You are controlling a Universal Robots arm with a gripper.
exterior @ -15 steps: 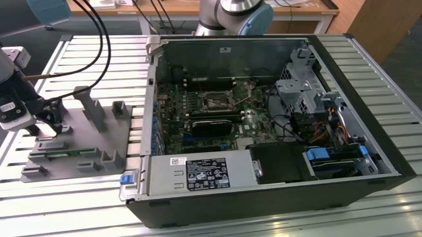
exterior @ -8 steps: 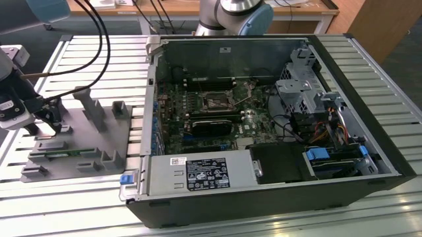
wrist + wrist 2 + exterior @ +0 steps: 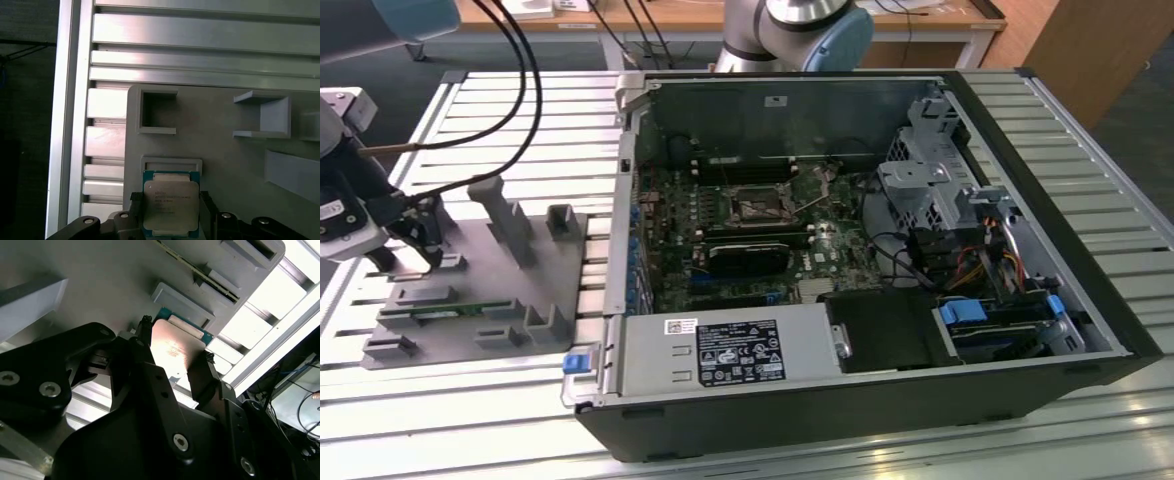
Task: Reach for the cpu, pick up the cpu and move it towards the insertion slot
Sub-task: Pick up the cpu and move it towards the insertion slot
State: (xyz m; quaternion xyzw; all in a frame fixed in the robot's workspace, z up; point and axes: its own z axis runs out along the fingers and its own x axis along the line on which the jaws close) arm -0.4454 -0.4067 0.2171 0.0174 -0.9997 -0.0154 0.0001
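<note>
The cpu [image 3: 169, 206] is a flat square chip with a silvery top and a blue-green rim. It is lifted out of a shallow pocket of the grey fixture plate [image 3: 225, 165]. My gripper [image 3: 170, 200] is down over it, one black finger against each of two opposite edges, shut on the chip. The second wrist view shows the cpu [image 3: 175, 350] between the fingertips [image 3: 145, 325] of the gripper [image 3: 176, 340]. In the exterior view the gripper [image 3: 420, 245] is at the left, over the fixture. The insertion slot [image 3: 758, 207] sits on the motherboard inside the open case, far to the right.
The grey fixture [image 3: 520, 275] carries upright posts [image 3: 500, 215] and a green memory stick [image 3: 434, 312] near its front. The open computer case [image 3: 854, 250] has raised walls, a drive cage [image 3: 934, 190] and cables. Everything rests on a slatted aluminium table [image 3: 520, 120].
</note>
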